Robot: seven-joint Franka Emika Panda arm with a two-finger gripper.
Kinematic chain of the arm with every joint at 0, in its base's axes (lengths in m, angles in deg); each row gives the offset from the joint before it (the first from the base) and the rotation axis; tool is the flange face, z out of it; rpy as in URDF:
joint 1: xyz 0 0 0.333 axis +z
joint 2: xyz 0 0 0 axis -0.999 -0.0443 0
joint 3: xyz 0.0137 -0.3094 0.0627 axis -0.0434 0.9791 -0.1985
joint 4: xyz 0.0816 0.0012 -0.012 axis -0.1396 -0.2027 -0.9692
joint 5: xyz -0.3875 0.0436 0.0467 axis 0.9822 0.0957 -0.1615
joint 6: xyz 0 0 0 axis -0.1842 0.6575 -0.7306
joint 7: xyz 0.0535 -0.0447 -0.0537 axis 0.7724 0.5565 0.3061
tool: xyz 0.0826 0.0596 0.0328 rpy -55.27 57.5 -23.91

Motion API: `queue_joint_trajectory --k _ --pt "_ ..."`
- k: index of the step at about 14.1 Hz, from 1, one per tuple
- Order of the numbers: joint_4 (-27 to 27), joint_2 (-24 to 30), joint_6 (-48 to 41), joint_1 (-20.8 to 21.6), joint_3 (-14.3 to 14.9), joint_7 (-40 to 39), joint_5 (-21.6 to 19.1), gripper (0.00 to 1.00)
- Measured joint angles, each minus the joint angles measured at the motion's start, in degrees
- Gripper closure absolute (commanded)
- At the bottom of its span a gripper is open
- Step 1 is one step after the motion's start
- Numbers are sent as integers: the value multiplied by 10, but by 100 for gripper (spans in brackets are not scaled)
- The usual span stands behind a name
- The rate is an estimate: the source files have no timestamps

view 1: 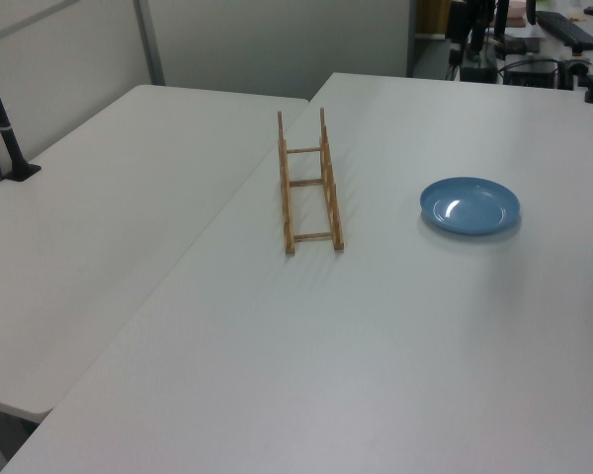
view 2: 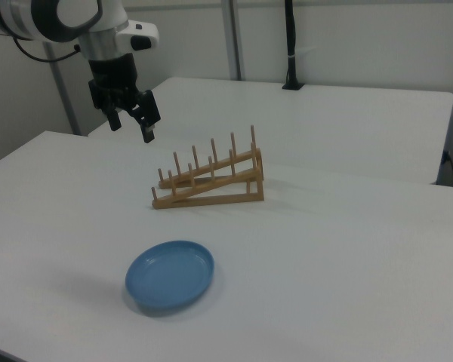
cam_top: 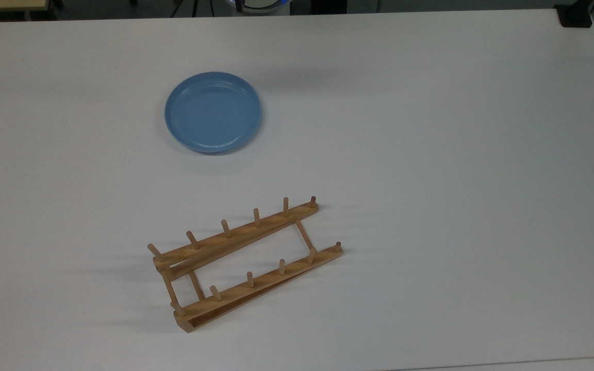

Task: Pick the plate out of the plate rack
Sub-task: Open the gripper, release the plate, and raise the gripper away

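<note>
The light-blue plate (cam_top: 213, 112) lies flat on the white table, apart from the plate rack (cam_top: 245, 263). In the left view the plate (view 1: 470, 205) sits to the right of the rack (view 1: 309, 183). The wooden rack holds nothing between its pegs. In the right view the plate (view 2: 170, 275) is near the front and the rack (view 2: 211, 181) stands behind it. My gripper (view 2: 130, 130) hangs high over the table at the right view's upper left, well away from both. It is open, with nothing between its fingers.
A second white table (view 1: 99, 217) adjoins this one along a seam. A black pole (view 2: 291, 45) is clamped at its far edge and shows in the left view as a pole (view 1: 5, 123). A black block (cam_top: 575, 15) sits at the top view's upper right corner.
</note>
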Motion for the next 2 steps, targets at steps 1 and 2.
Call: queue_joint_trajectory --k 1,2 --pt "0 -2 12 1 0 -23 3 0" --pt "0 -3 18 1 1 -33 4 0"
